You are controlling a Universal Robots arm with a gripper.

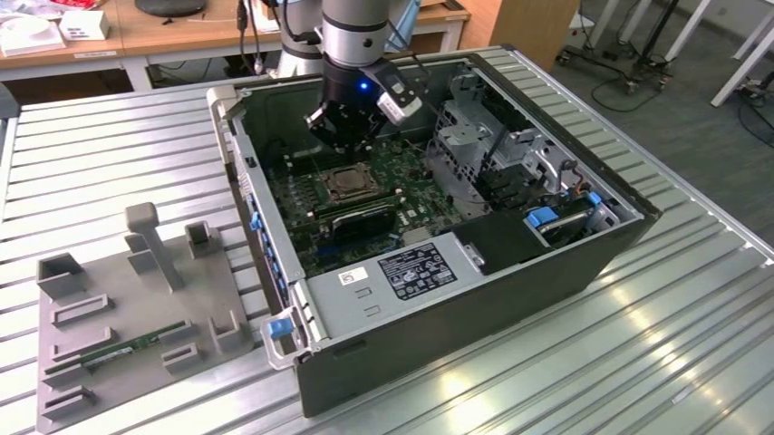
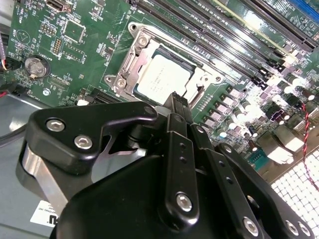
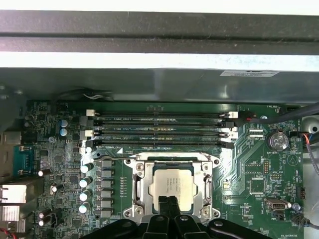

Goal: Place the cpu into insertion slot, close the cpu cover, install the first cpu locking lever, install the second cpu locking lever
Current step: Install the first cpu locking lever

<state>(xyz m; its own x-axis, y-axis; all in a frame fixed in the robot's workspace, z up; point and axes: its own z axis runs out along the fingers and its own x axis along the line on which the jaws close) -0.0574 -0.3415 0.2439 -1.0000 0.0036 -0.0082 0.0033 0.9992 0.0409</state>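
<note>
Silver-tan cpu (image 3: 171, 188) is seated in the insertion slot (image 3: 130, 164), with the cpu cover (image 3: 207, 181) lowered around it; latching cannot be judged. Closed, empty jaws are poised at its 12 o'clock in the exterior view.

One cpu (image 3: 170, 188), one cpu cover (image 3: 207, 185), more than four long memory slots (image 3: 159, 133), one case (image 1: 484, 308).

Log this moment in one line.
cpu: in insertion slot | cpu cover: down around cpu | fingers: shut, tips at cpu's edge, contact unclear
</note>
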